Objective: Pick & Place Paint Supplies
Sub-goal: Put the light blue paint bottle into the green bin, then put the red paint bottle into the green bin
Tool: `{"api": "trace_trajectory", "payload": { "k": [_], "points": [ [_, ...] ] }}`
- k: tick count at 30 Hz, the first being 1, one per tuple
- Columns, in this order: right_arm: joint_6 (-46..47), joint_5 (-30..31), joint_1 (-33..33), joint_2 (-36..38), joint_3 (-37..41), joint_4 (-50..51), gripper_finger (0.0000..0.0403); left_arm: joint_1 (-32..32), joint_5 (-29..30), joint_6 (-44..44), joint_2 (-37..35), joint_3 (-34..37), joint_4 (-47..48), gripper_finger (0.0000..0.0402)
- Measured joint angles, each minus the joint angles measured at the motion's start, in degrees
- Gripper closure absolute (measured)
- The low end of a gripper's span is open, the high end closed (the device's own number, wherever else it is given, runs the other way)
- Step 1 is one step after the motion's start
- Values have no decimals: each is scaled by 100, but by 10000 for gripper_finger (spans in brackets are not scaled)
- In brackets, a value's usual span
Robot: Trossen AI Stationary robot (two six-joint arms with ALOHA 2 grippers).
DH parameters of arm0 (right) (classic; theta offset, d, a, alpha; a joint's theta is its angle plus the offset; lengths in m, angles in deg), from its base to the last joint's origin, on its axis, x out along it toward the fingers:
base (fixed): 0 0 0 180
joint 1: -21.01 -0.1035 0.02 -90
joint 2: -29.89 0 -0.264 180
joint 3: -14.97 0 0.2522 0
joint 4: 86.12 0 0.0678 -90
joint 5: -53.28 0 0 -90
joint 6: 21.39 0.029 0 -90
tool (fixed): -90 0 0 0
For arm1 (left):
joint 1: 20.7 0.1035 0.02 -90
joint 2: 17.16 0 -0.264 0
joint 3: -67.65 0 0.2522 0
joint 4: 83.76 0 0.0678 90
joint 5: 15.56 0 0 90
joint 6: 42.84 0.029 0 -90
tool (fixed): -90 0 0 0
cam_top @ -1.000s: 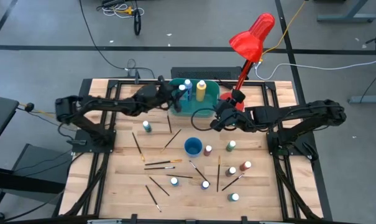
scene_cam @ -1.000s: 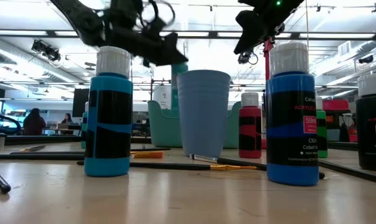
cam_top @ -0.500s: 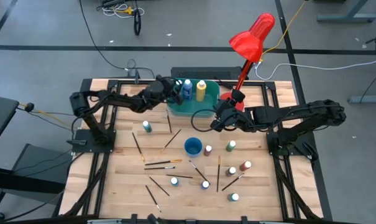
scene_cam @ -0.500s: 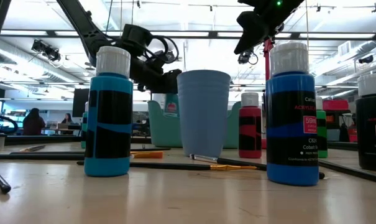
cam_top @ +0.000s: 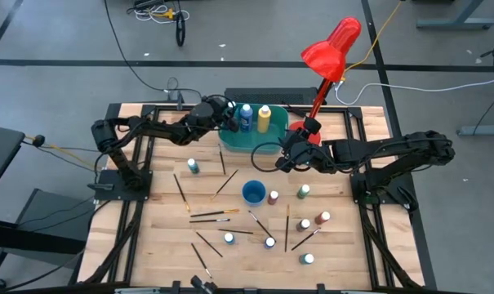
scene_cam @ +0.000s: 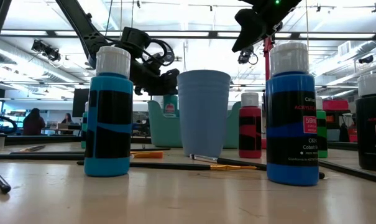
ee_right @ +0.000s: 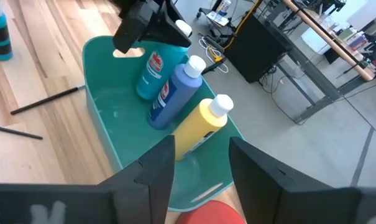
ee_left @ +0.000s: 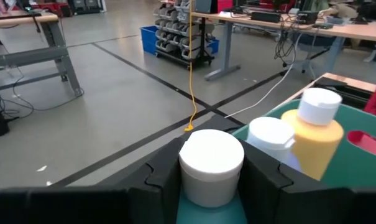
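the left gripper [cam_top: 228, 119] is over the left end of the teal tub [cam_top: 279, 135], its dark fingers [ee_left: 166, 180] closed against either side of the white cap of a teal paint bottle [ee_right: 151, 73], which stands upright inside the tub. beside that bottle in the tub stand a blue bottle [cam_top: 246, 118] and a yellow bottle [cam_top: 264, 119], the three in a row, the yellow one farthest from the left gripper. the right gripper [cam_top: 284, 158] hangs above the table just beside the tub's right end, near the base of the red desk lamp [cam_top: 331, 46]; its fingers [ee_right: 151, 171] stand apart with nothing between them, pointed toward the tub.

the rest of the paint supplies lie out on the wooden table [cam_top: 157, 220]. a light blue cup [cam_top: 253, 193] stands near the middle, with a red bottle [cam_top: 273, 197] just beside it and a green bottle [cam_top: 303, 192] farther right. a teal bottle [cam_top: 193, 166] stands alone toward the left. more small bottles sit toward the front and right, among them one with a white cap [cam_top: 229, 238] and another [cam_top: 309, 259] near the front edge. thin paintbrushes [cam_top: 214, 214] are scattered flat across the boards between the bottles, pointing in various directions.
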Motion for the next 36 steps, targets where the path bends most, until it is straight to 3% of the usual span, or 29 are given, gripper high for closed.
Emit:
{"api": "trace_trajectory", "payload": {
  "k": [8,16,26,36],
  "points": [
    [-2,-4,0,-2,0,-1,248,0,85,62,317,0,-205,252],
    [-4,-7,0,-4,0,-1,248,9,110,122,476,-4,-439,270],
    [-1,-11,0,-4,0,-2,248,11,173,274,481,-2,-423,191],
    [12,-388,0,-4,0,-4,248,-119,171,655,-174,7,-72,171]
  ]
}}
